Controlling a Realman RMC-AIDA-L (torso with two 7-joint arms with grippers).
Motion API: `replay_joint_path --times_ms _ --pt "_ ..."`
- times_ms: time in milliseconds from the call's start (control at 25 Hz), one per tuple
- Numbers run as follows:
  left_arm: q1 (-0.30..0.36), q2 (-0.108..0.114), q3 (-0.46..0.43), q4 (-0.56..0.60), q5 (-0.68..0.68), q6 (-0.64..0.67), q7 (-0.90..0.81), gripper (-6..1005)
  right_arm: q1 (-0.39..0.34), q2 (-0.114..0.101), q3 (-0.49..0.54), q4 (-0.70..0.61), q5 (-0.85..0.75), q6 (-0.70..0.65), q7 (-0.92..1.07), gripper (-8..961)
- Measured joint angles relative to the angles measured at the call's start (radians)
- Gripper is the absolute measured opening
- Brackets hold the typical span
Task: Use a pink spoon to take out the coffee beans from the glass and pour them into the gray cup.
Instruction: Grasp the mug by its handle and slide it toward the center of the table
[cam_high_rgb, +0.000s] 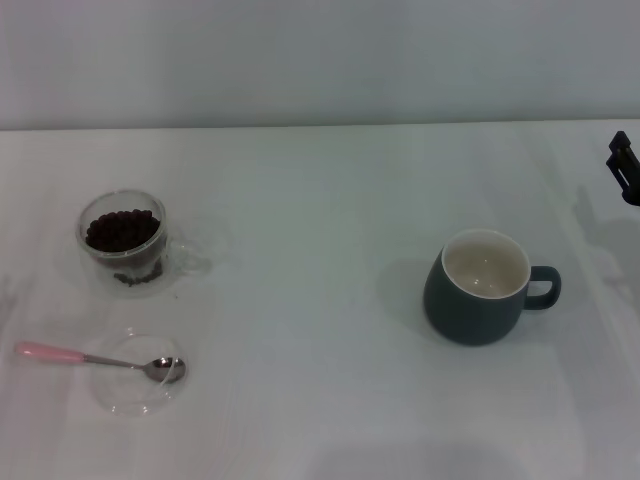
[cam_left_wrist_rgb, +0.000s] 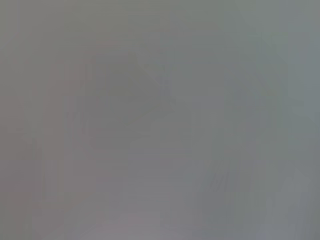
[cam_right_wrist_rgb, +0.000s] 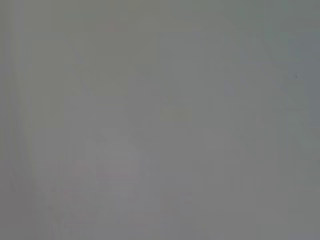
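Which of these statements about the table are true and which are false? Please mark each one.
1. The spoon lies with its bowl on the clear saucer. True.
2. The mug is full of beans. False: its inside shows empty.
3. The coffee beans are in the glass. True.
4. The glass stands to the right of the mug. False: it stands to its left.
5. The right gripper holds the spoon. False: it is at the right edge, far from it.

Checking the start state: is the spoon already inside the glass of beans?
No. The spoon lies with its bowl on a clear saucer, nearer the robot than the glass of beans.
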Motion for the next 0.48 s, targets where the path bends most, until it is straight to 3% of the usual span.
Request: replay_joint_path --times_ms 480 --pt "0.001 -0.004 -0.002 -0.009 -0.087 0.02 0.006 876 -0.066 -0.003 -0.02 0.032 -0.007 -0.087 -0.003 720"
